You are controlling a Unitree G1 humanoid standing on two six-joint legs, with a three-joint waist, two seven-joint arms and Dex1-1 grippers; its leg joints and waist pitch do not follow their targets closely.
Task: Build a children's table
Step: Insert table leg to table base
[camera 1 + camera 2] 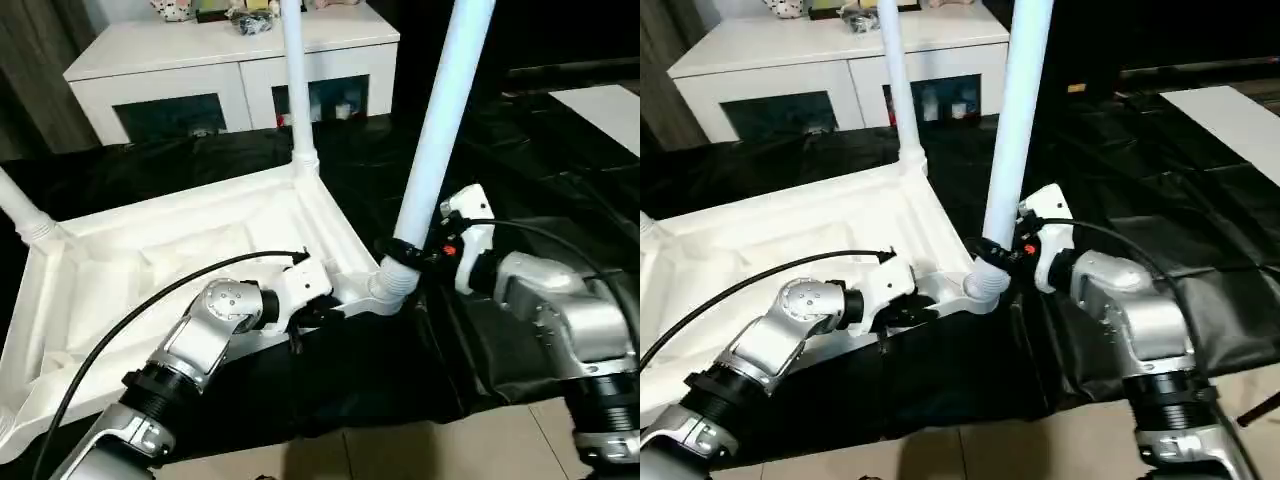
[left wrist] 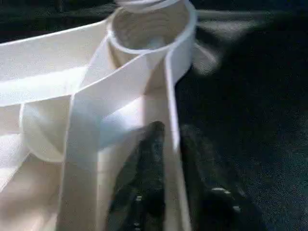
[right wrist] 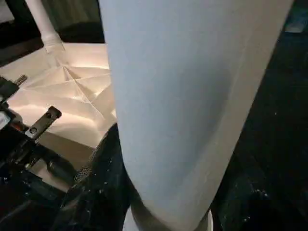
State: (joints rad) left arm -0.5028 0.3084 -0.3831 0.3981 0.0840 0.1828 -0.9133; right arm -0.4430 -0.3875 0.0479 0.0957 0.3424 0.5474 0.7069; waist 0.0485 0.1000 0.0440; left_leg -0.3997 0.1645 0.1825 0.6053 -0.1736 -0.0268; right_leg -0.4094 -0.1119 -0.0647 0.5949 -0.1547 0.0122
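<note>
The table top (image 1: pixel 150 270) lies upside down on black sheeting (image 1: pixel 400 380), ribs up, filling the head view from about nine o'clock to centre. One leg (image 1: pixel 20 215) leans out of its corner at ten o'clock, and a second leg (image 1: pixel 295 80) stands upright in the far corner near twelve. Just left of centre, the left pincer (image 2: pixel 166 163) straddles the near rim (image 1: pixel 345 250), its two black fingers (image 2: pixel 149 159) nipped together with the thin wall between them, close beside the corner socket (image 2: pixel 149 29). At that corner a third leg (image 1: pixel 440 130) rises steeply toward one o'clock, its foot sitting in the socket collar. The right pincer (image 1: pixel 408 252), at three o'clock, is clamped around this leg just above the collar. The leg looks tilted rather than square to the top, so pressing or turning it home from here could jam it crooked. A thin rim is a poor hold: if the left grip slides, the top could swing with the leg and shift. The leg's length also gives leverage that could tip it out of its socket.
</note>
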